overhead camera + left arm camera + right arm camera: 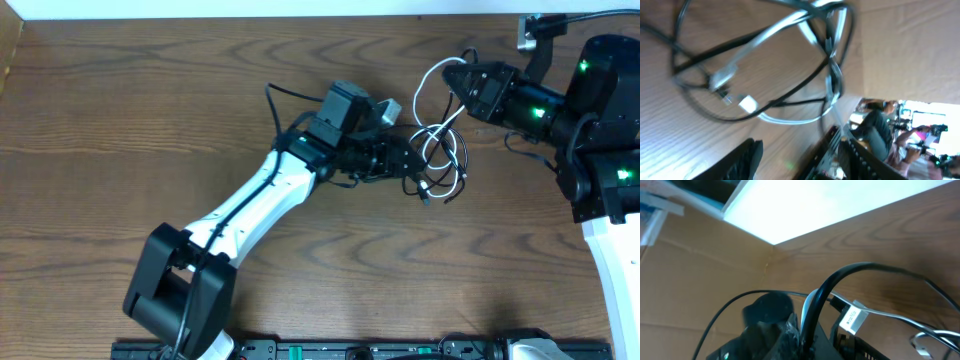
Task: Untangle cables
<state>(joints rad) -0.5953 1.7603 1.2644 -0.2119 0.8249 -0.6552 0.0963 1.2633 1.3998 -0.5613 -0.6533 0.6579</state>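
Note:
The white cable [416,92] and the black cable [437,198] hang tangled in small loops above the wooden table [150,110], right of centre. My left gripper [413,165] hovers at the left edge of the tangle. In the left wrist view its fingers [800,160] are open and empty, with the white cable [790,120] and black cable [705,112] just ahead. My right gripper [450,80] is above the tangle's top. In the right wrist view its fingers [810,335] are shut on the black cable [850,272], with white cable [900,317] beside it.
A cardboard wall [700,280] stands at the table's left edge. A small silver block [387,110] sits on the left wrist. The arms' own thick black wires [275,100] run near the tangle. The two grippers are close together.

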